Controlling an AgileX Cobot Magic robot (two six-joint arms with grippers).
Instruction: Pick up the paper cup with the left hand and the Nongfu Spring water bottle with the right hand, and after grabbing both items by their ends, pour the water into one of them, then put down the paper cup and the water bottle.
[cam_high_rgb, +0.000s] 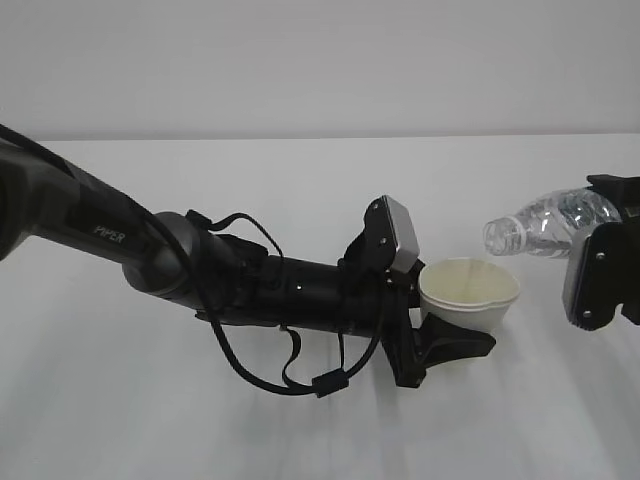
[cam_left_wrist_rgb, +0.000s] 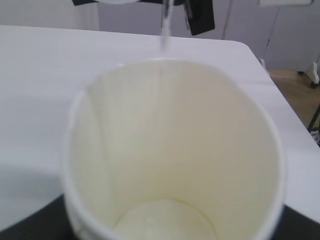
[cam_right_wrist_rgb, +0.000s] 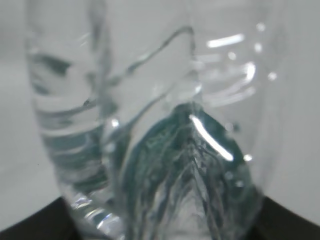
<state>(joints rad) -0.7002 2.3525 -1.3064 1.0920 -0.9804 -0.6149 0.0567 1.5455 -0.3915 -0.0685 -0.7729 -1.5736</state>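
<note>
While the left hand (cam_high_rgb: 440, 345) is gripping the tapered paper cup (cam_high_rgb: 470, 293) near its base above the white table (cam_high_rgb: 120, 400), the right hand (cam_high_rgb: 600, 275) is clasping the ribbed clear bottle (cam_high_rgb: 545, 225), tilting its mouth toward the cup as a thin water stream (cam_left_wrist_rgb: 165, 30) is falling in.

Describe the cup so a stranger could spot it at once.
Follow the long black arm lettered PIPER across the white table to its pincer. The cup sits clamped there, held off the table. It is the only cream, open-topped thing, lower than the clear tilted bottle whose mouth hangs over its rim.
</note>
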